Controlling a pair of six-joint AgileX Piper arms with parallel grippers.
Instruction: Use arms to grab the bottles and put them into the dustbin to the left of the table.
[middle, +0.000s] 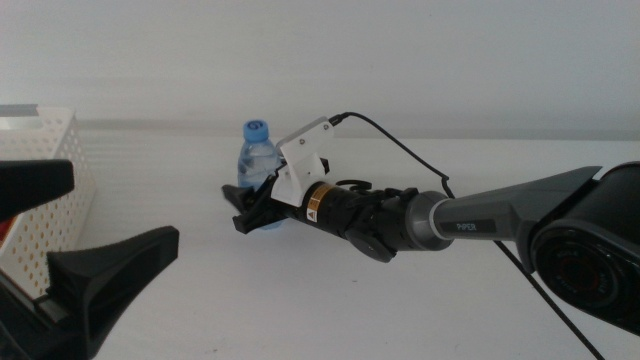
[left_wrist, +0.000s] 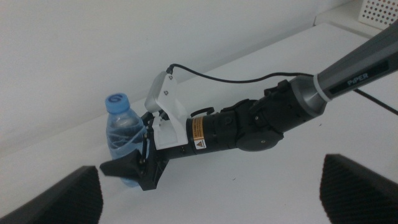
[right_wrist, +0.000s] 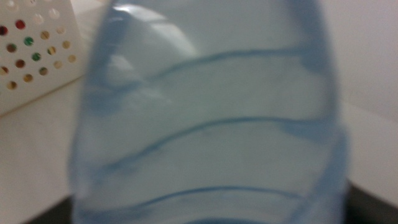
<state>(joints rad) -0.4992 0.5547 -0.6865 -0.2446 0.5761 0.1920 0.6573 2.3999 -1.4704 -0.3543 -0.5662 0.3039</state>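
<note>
Near the table's far edge, my right gripper sat with its 2 jaws closed around the lower body of the small water bottle, which stood upright. I judged a firm squeeze and a straight lift best before swinging toward the dustbin. My left gripper waited wide open, holding nothing.

A plain white wall rises behind the scene, bare and evenly lit. A thin black cable curves loosely in front of it.
</note>
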